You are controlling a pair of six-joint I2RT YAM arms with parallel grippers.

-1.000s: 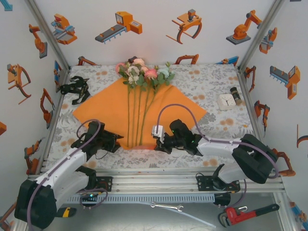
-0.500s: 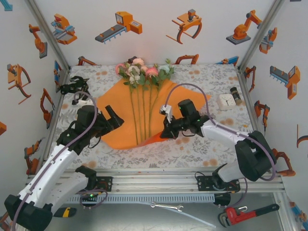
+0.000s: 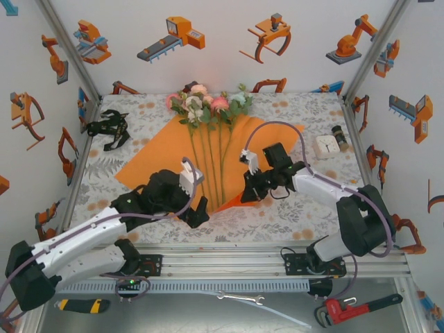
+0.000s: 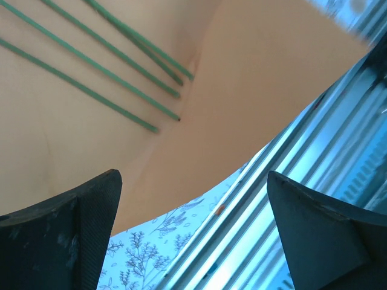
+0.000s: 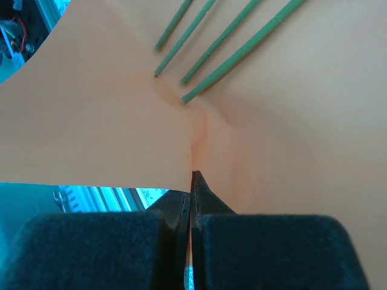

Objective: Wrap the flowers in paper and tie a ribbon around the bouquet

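The flowers lie with their blooms at the back and their green stems running toward me over the orange paper. My right gripper is shut on the paper's near edge and holds it raised beside the stem ends. In the right wrist view the gripper pinches a fold of the paper just below the stems. My left gripper hovers open at the paper's near tip. In the left wrist view its fingers stand wide apart over the paper and stems. The black ribbon lies bunched at the far left.
A white boxy item and a small dark bottle sit at the right of the floral tablecloth. The aluminium rail runs along the near edge. A red wrench and a spanner lie below it.
My left gripper opened wider and swung in to the near tip. My right gripper carried the pinched paper back and to the right; the sheet shifted.
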